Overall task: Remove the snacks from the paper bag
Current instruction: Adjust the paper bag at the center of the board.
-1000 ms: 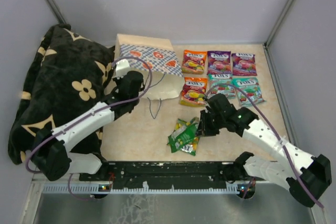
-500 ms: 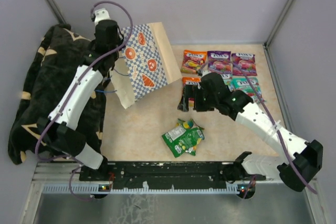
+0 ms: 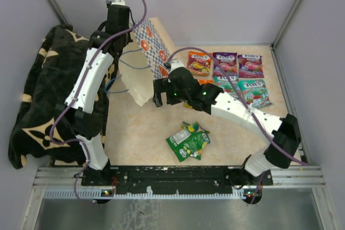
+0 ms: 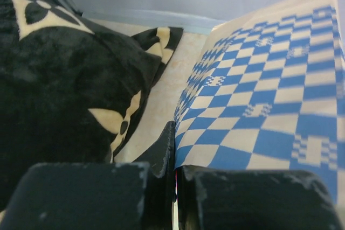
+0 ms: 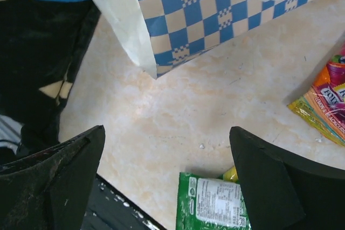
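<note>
Left wrist: left gripper (image 4: 176,160) pinches paper bag (image 4: 269,95), cut off right.

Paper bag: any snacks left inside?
Cannot tell. The paper bag hangs tilted from the left gripper. Only its checkered face, cream side panel and part of its pale inside show. No view looks deep into the mouth, so its walls cover any contents. The snacks in view lie outside, on the table.

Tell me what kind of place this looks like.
Probably a robot lab test cell: plain grey walls boxing in a small tabletop, two arms bolted to a metal rail, and candy packets laid out in neat rows.
</note>
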